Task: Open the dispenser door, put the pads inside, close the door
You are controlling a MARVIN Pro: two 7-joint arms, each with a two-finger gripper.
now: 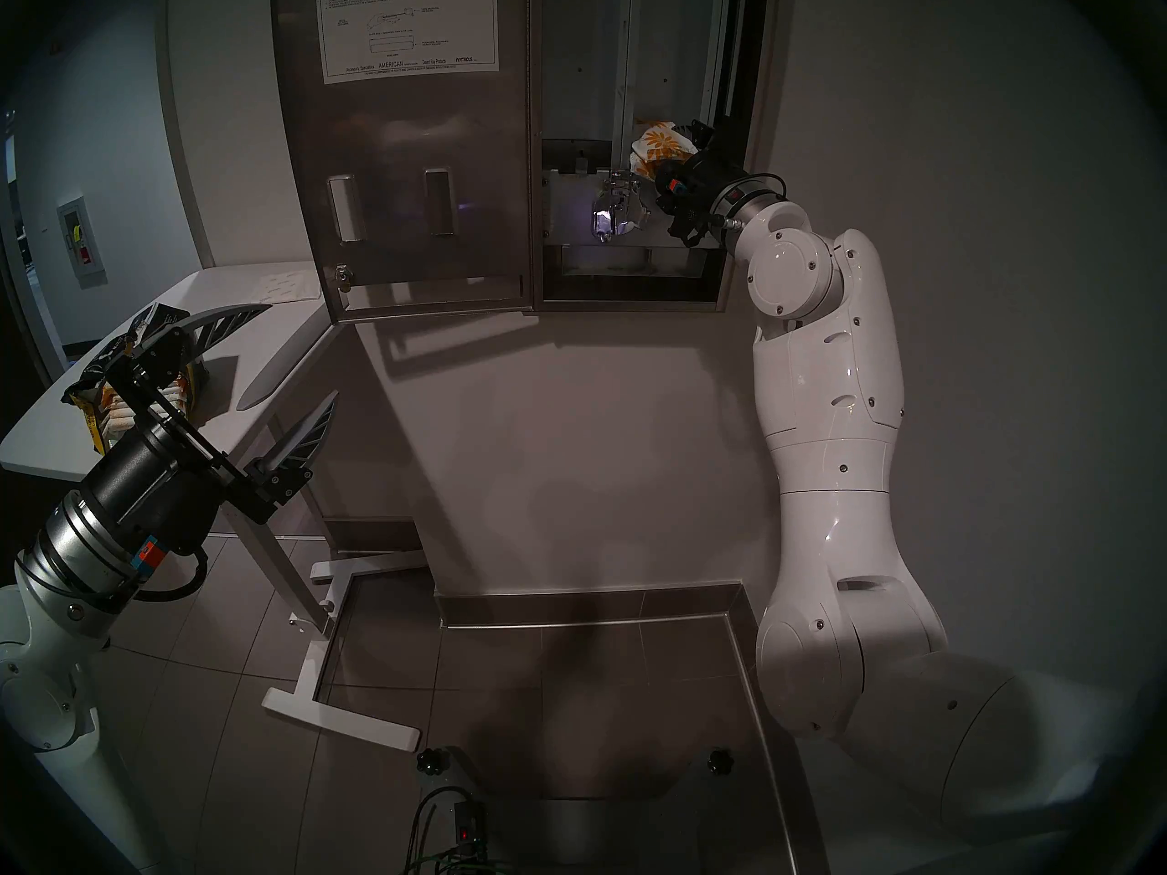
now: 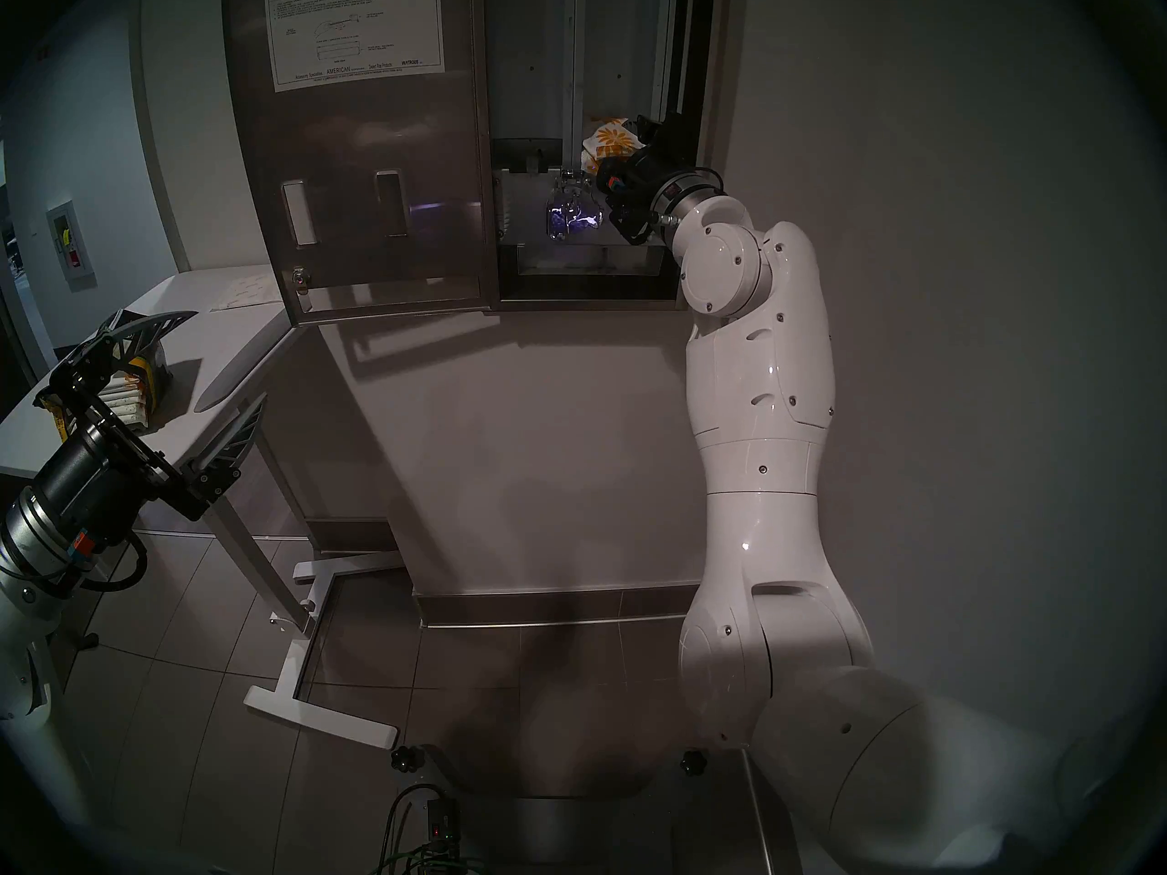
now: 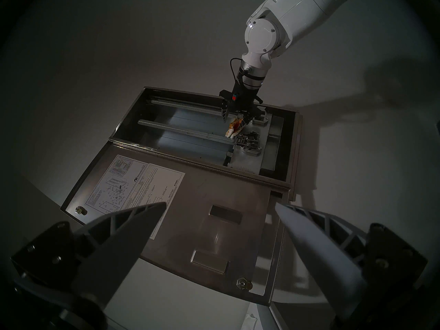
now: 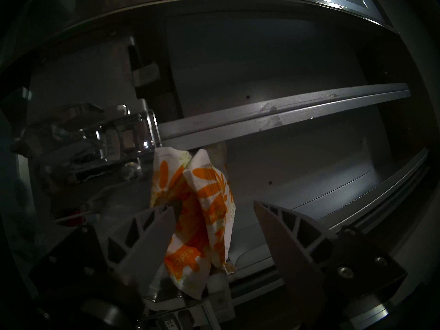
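Observation:
The steel dispenser (image 1: 581, 53) hangs on the wall with its door (image 1: 410, 192) swung wide to the left, the white instruction sheet facing out. My right gripper (image 1: 685, 138) reaches into the right-hand compartment. In the right wrist view its fingers stand apart as the right gripper (image 4: 214, 204) straddles the daisy-print pads (image 4: 202, 203). The pads lean on the left finger, with a gap to the right one. From the head they show as pads (image 1: 660, 144) above the chrome mechanism. My left gripper (image 1: 302, 349) is open and holds nothing, low at the left over the table.
A white folding table (image 1: 252, 349) stands at the left under the open door, its legs (image 1: 328, 665) spread on the tiled floor. A torn black-and-yellow bag (image 1: 113, 406) with more packets sits on it behind my left wrist. A flat white sheet (image 1: 287, 284) lies further back. Chrome levers (image 1: 616, 214) sit below the pads.

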